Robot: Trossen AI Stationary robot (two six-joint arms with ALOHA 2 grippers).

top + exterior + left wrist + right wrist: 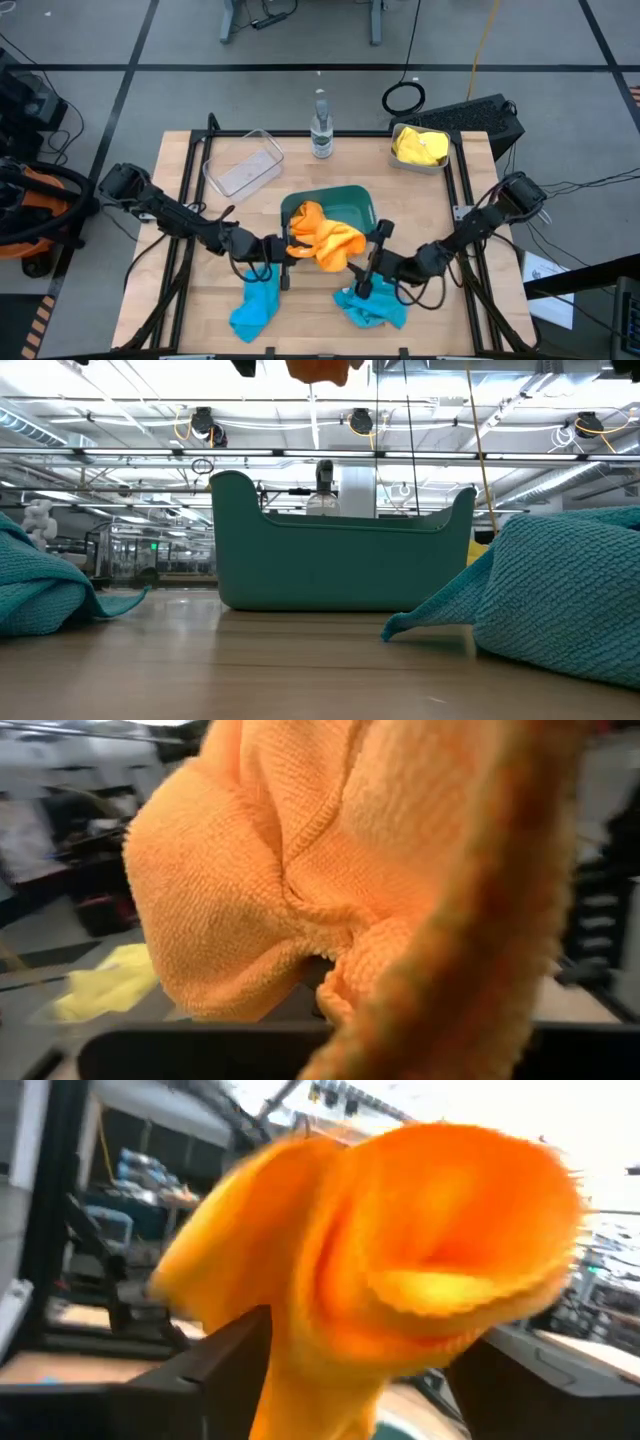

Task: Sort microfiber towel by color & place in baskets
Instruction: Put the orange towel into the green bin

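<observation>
An orange microfiber towel [325, 235] hangs bunched in the air between my two grippers, over the near rim of the teal basket [340, 203]. In the low view only its bottom [320, 368] shows, high above the basket [340, 565]. My left gripper [288, 246] is at the towel's left end and my right gripper [366, 262] at its right end, the left shut on it, the right open. Two teal towels [255, 308] [372, 306] lie crumpled on the table near the front edge. The clear basket [243, 165] stands far left. The grey basket [420, 160] holds a yellow towel [420, 146]. My left gripper holds the orange towel's left end [298, 240], coming level from the table's left. The towel [260, 870] fills the wrist view and hides the fingers, so the kind of hold does not show. The towel is lifted clear of table and basket. My right gripper is open at the towel's right end [330, 1370], coming level from the table's right. The cloth bulges beyond the fingers and hangs slack toward the other gripper, clear of the table.
A clear bottle [320, 125] stands at the far edge between the clear and grey baskets. The teal towels lie right below and in front of both grippers. Bare wood shows at the table's left and right sides.
</observation>
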